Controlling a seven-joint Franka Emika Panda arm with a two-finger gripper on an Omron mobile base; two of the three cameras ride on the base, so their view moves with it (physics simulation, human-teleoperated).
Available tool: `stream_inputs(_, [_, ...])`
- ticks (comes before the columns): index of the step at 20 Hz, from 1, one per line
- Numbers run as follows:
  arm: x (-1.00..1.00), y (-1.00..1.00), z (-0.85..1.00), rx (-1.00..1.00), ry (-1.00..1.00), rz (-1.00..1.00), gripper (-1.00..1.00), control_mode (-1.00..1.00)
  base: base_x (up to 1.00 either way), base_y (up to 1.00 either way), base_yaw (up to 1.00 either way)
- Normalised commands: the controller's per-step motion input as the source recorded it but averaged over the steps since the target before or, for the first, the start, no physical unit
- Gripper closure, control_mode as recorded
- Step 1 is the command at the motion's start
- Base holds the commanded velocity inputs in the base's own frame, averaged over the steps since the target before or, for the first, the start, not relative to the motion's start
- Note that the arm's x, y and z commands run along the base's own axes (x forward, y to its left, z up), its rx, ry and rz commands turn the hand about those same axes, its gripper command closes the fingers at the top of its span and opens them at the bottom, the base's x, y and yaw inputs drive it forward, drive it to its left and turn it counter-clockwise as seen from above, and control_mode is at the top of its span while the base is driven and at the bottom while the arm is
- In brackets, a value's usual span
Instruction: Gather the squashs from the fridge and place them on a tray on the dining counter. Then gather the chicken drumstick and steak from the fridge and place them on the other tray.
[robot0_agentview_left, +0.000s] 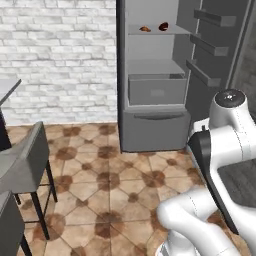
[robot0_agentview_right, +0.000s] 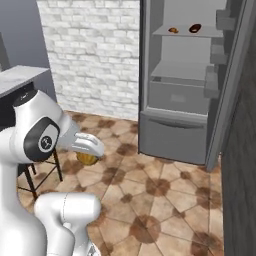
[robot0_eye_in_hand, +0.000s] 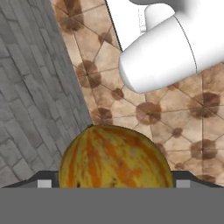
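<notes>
Squash (robot0_eye_in_hand: 114, 157) clamped between gripper (robot0_eye_in_hand: 114, 183) fingertips, jaws spread wide around it; orange-yellow mottled rind bulging past both tips. Same squash (robot0_agentview_right: 87, 158) tucked under white forearm, above tiled floor (robot0_agentview_right: 165, 200).

Fridge (robot0_agentview_left: 155, 75) door swung open to right. Chicken drumstick (robot0_agentview_left: 145, 29) and steak (robot0_agentview_left: 163, 26) near each other on upper shelf, toward back; steak nearer door side. Drawers shut below.

Bare tile between base and fridge front. Chair (robot0_agentview_left: 27, 165) at left, clear of arm. Brick wall (robot0_agentview_left: 60, 55) behind.

fridge (robot0_agentview_left: 150, 125) top shelf (robot0_agentview_left: 157, 31), chicken drumstick (robot0_agentview_left: 145, 29), steak (robot0_agentview_left: 163, 26)
</notes>
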Motion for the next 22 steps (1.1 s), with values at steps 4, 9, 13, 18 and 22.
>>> stream_inputs(4, [0.00, 0.00, 0.00, 0.00, 0.00, 0.00, 1.00, 1.00, -0.72, 0.20, 0.39])
stream_inputs(9, [0.00, 0.00, 0.00, 0.00, 0.00, 0.00, 1.00, 1.00, -0.63, 0.17, 0.39])
stream_inputs(13, [0.00, 0.00, 0.00, 0.00, 0.00, 0.00, 1.00, 1.00, -0.63, 0.13, 0.38])
stream_inputs(18, [0.00, 0.00, 0.00, 0.00, 0.00, 0.00, 1.00, 1.00, -0.66, 0.13, 0.38])
stream_inputs(22, [0.00, 0.00, 0.00, 0.00, 0.00, 0.00, 1.00, 1.00, -0.62, 0.19, 0.37])
